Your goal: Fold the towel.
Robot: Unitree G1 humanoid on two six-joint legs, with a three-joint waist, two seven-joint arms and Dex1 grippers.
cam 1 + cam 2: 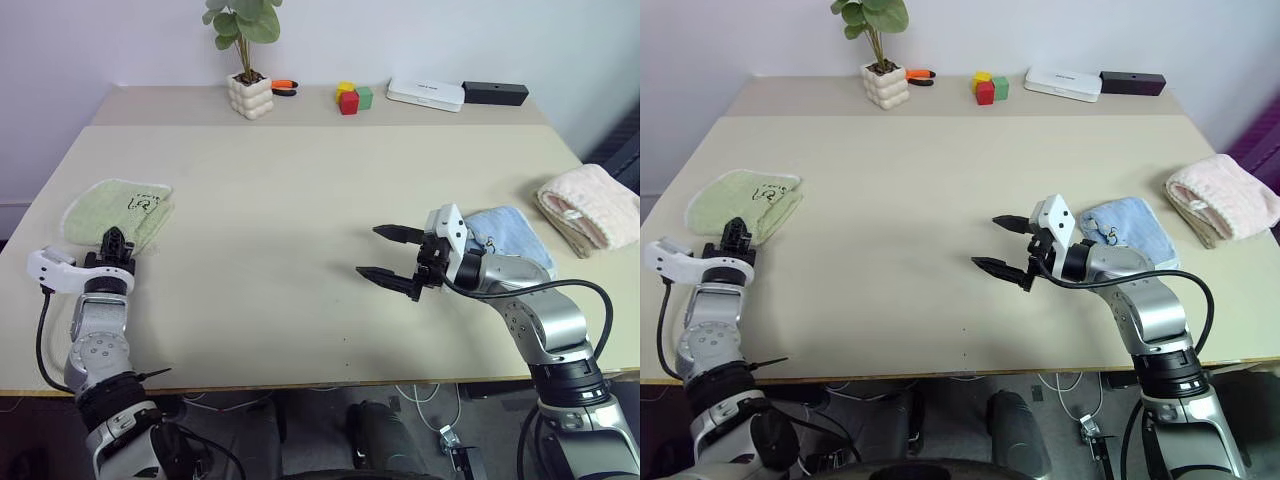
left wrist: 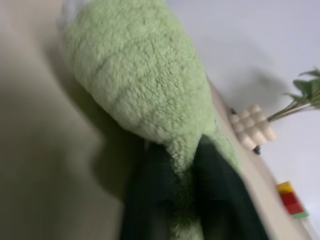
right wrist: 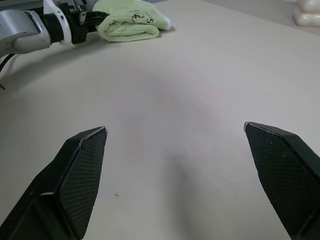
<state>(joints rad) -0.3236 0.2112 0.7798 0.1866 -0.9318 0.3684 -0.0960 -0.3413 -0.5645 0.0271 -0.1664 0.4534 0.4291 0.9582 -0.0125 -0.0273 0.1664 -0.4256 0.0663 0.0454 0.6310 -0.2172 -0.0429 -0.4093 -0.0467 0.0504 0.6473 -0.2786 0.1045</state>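
One marking is a small dark embroidered mark (image 1: 143, 202) on the upper face of the folded light green towel (image 1: 100, 208), just ahead of the left gripper (image 1: 115, 245) and well off to the side of the right gripper (image 1: 388, 255). In the right wrist view it looks like a few looped strokes, perhaps an "S", but it cannot be read with any certainty.

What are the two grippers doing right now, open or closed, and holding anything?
Left gripper: at the near edge of the folded green towel, terry between its fingers; still pinched; whether the fingers are starting to open cannot be told.
Right gripper: open over the table, holding nothing.
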